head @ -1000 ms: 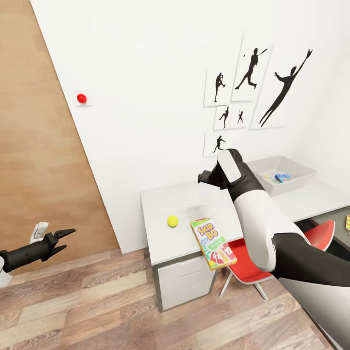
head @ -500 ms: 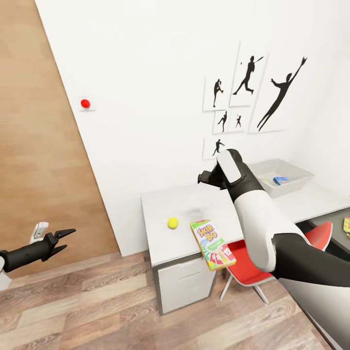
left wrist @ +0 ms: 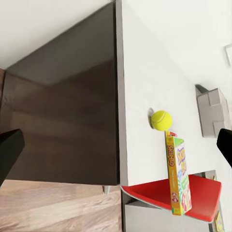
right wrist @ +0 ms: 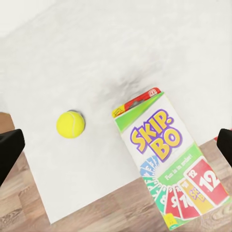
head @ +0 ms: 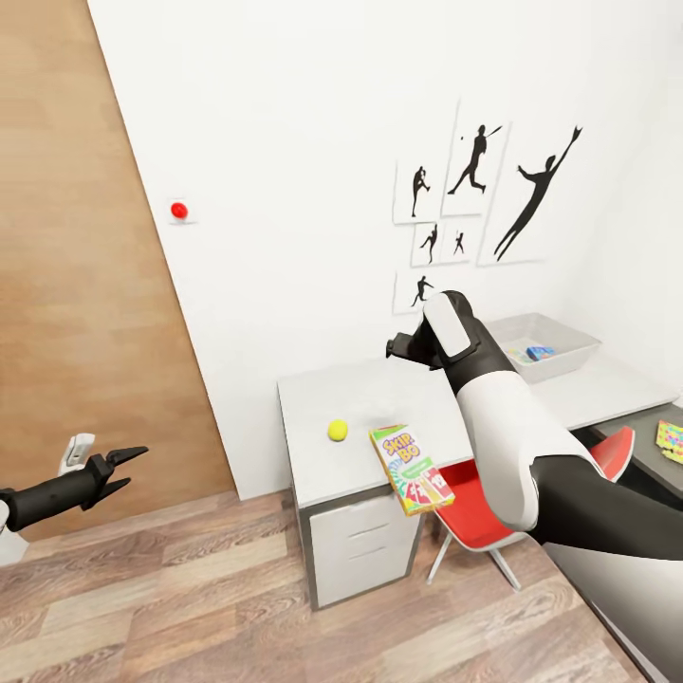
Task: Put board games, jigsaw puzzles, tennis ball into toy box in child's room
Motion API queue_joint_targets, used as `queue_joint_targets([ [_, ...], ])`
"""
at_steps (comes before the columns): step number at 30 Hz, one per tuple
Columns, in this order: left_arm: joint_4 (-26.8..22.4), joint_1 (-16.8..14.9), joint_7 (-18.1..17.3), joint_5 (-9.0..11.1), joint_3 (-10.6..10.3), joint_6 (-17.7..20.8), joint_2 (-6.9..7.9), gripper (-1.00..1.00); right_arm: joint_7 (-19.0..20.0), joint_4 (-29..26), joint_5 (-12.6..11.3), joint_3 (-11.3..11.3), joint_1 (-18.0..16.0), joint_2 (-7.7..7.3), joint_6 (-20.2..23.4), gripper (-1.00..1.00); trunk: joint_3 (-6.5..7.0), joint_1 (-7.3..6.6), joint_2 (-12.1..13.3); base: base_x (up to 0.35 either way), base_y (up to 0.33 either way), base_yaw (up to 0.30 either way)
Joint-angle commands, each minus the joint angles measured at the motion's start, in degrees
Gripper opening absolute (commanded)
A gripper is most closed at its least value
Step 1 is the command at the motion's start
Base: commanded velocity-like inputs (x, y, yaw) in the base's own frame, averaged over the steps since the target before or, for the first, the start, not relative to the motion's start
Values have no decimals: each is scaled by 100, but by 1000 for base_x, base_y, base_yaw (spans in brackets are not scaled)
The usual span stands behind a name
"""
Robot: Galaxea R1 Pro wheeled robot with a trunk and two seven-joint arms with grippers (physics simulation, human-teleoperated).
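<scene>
The box (right wrist: pixel 164 159) at frame centre reads "SKIP-BO", beside the ball (right wrist: pixel 70 124); both grippers' jaws spread wide.

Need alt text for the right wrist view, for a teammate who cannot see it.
A green Skip-Bo game box lies flat on a white tabletop, its card-printed end hanging past the table edge over wood-plank floor. A small yellow-green tennis ball sits apart beside it, and the right gripper hovers above, its dark fingertips spread wide.
</scene>
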Motion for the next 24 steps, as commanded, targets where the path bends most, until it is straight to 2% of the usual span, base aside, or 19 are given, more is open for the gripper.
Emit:
queue_joint_targets([
  [1,1,-6,-29,-22,11,25,-1,100,-60,-4,-56,-21,-6,5,6,100,-1,3,-9,-15,0,0],
  [17,1,-6,-29,-27,13,25,-1,100,-59,-4,-55,-21,1,5,-3,100,152,3,-9,-1,0,0],
  [24,1,-6,-29,-30,15,28,-1,100,-59,-4,-55,-21,3,5,-8,100,218,3,-9,141,87,0],
])
